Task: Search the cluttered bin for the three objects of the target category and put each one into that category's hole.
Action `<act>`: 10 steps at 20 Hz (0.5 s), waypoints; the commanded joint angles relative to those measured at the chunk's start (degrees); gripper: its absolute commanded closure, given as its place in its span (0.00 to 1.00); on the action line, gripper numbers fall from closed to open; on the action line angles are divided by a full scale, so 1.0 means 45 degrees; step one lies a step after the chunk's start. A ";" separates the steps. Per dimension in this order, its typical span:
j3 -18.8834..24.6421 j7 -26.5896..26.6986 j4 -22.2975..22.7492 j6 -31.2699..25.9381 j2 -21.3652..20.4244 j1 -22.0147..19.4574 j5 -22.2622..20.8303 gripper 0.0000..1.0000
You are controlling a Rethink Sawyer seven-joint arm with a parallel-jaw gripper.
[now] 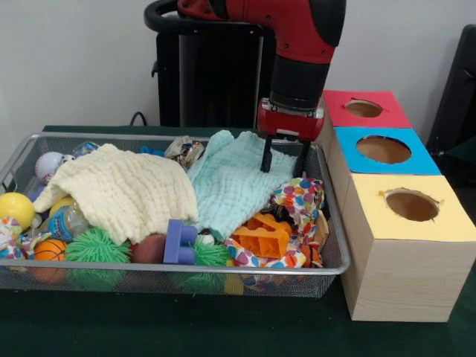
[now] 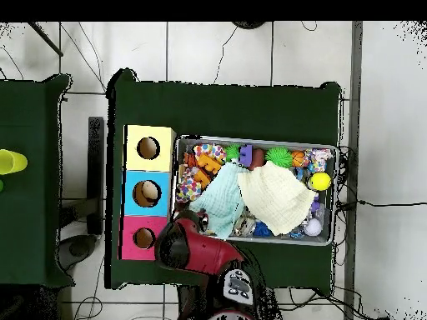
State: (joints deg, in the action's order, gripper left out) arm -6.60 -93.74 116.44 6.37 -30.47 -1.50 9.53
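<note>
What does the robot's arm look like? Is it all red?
Not all red. The arm is shiny red with rounded joints, then a black round band lower down, then a red block at the wrist. The gripper has two thin, straight black fingers. From overhead, the arm looks like a red and black round shape with a grey patch near its base.

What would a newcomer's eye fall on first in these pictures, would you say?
Probably the red arm coming down over the bin, its gripper with jaws apart above the mint-green cloth. Next, the cream cloth draped over the toys, and the polka-dot cloth at the bin's end nearest the boxes. Beside the bin stand red, blue and yellow-topped boxes.
</note>
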 commanded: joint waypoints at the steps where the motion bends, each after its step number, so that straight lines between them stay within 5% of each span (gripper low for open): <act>1: 0.1545 -0.3481 -0.1476 0.1604 0.2141 -0.0601 0.0694 0.00; 10: 0.2288 -0.4057 -0.1306 0.2049 0.2345 -0.0922 0.0725 0.00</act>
State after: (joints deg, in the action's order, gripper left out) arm -5.75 -95.55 116.05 12.58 -29.52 -3.03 9.52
